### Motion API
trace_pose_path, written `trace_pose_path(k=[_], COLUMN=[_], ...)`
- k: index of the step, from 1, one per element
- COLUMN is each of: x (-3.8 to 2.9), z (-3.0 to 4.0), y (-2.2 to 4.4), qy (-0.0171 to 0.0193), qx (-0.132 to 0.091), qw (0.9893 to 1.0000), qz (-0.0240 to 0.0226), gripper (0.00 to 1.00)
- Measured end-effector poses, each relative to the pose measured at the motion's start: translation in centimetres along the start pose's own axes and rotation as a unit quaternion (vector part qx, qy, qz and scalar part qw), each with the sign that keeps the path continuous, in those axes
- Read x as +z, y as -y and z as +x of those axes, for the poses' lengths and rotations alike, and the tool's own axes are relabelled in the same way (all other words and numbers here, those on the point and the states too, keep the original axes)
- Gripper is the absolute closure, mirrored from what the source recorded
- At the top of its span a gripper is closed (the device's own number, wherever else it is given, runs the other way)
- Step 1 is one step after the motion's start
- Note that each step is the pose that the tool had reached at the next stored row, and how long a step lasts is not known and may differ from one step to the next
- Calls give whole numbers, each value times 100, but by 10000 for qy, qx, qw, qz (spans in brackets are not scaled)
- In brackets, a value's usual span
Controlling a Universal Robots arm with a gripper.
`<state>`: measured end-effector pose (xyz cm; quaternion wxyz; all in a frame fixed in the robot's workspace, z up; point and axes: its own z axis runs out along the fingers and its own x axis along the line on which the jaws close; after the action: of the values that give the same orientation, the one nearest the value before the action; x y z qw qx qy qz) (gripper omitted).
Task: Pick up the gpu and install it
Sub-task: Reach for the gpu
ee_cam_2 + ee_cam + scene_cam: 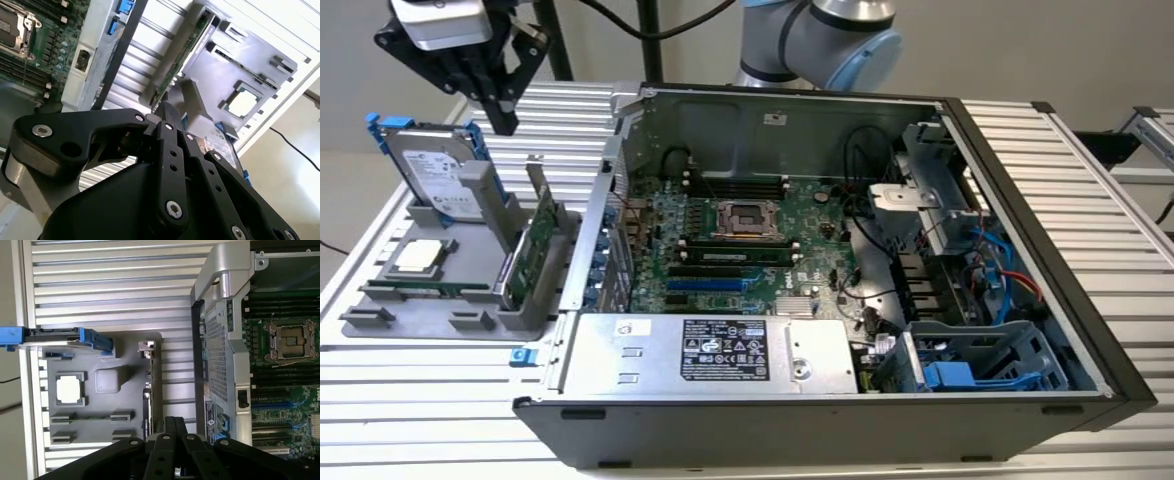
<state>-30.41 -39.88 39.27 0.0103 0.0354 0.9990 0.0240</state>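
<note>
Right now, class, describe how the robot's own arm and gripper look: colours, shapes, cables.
The arm is silver-grey tubing with a light blue joint cap; a black cable loops beside it. The gripper is matte black: flat, rounded linkage bars joined by silver screws, narrowing to two slim fingers, on a pale grey wrist block.

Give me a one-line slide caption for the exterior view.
Gripper hovers above the gpu, which stands upright in its grey holder beside the open computer case.

Robotics lab bench: slatted aluminium table, opened computer case, grey parts holder, robot arm.
</note>
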Motion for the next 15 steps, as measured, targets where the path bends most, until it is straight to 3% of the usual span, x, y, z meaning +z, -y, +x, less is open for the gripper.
trace_pose_path(k=[15], x=[-5], z=[222], y=[16], qy=[0], qx=[0], qw=[10000], qz=[0], gripper=[100])
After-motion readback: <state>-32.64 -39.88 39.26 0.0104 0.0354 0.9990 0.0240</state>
